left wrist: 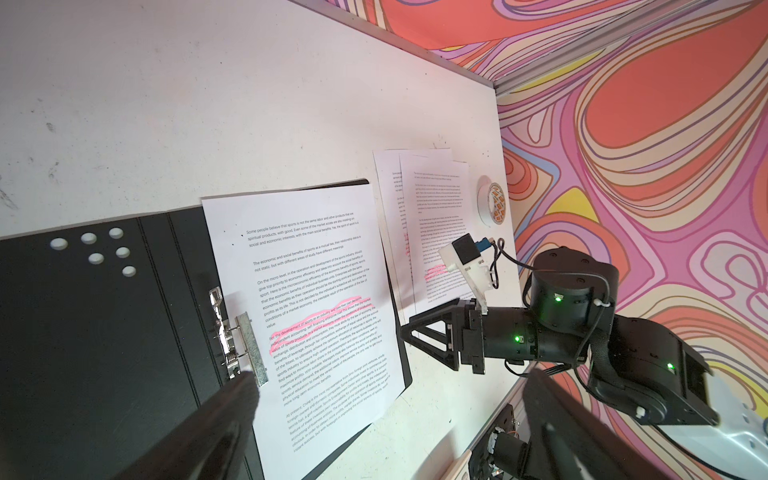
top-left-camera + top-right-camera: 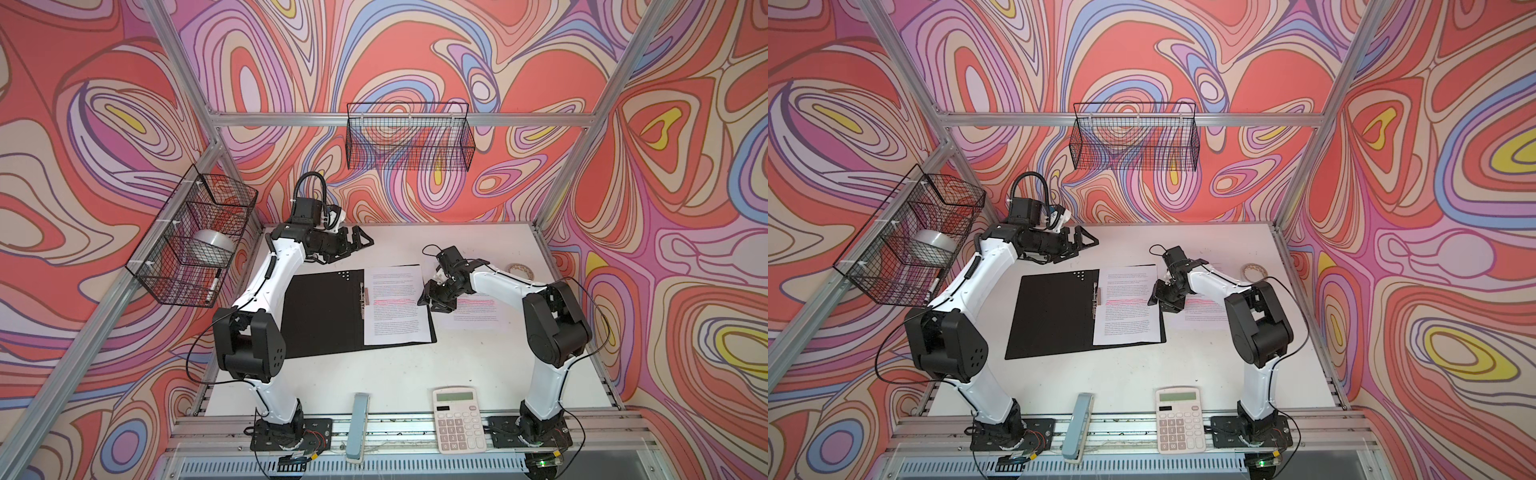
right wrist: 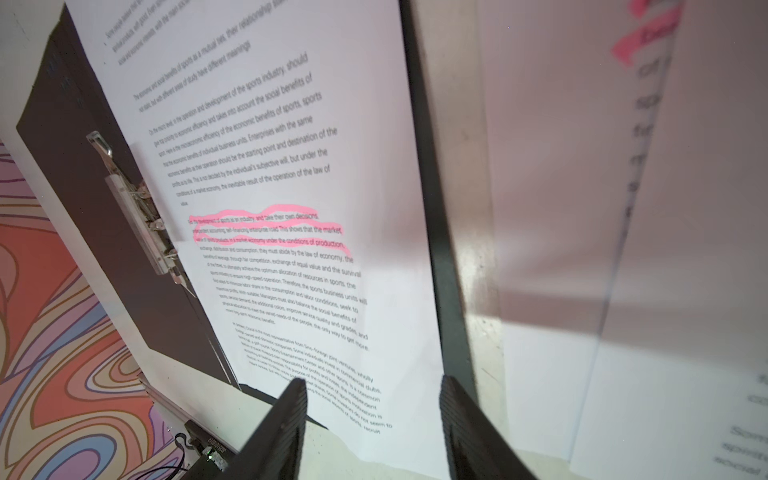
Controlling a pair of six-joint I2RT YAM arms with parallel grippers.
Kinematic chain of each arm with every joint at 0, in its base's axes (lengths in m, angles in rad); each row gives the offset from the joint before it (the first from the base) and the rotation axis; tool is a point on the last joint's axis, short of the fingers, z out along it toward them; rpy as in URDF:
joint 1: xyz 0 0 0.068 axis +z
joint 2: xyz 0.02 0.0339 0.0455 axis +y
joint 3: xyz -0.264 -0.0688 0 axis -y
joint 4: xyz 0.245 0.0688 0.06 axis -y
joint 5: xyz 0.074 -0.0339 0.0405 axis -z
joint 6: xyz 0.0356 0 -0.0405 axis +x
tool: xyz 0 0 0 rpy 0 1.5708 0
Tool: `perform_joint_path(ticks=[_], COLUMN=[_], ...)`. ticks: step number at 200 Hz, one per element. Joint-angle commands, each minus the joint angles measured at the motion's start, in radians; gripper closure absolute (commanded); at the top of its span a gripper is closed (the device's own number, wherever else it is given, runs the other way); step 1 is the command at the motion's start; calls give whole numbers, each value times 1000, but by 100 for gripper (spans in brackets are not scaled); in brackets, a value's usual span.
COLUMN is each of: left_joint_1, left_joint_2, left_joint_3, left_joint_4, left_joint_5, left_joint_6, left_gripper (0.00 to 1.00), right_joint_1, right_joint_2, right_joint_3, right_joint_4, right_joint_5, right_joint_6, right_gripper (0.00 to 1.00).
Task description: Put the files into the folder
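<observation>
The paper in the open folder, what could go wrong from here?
1. The sheet lies slightly crooked on the folder, and one corner seems to reach past its edge; closing the cover could crease it.
2. The right end effector hangs open over the sheet's outer edge, so pulling away might drag the loose sheet.
3. Other sheets lie on the table beside the folder, under that arm; a sweep could scatter them.

White calculator (image 2: 458, 419) and grey-blue stapler (image 2: 360, 426) sit near the table's (image 2: 395, 374) front edge, a tape roll (image 2: 520, 271) farther back
</observation>
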Motion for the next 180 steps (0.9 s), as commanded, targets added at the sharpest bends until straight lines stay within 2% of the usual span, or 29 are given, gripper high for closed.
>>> perform_joint_path(ticks=[1,180], left_joint_1=[7,8], left_joint_2=[-16,13], left_joint_3=[-10,41], left_joint_4=[8,-75], left_joint_5=[13,11], left_joint_6=[-3,83], left_gripper=[0,0], right_joint_1=[4,4], right_joint_2=[32,193], right_joint_3=[22,169], right_joint_4=[-11,-54], right_joint_5=[45,16], right_joint_6=[-29,-118], right_gripper=[46,47])
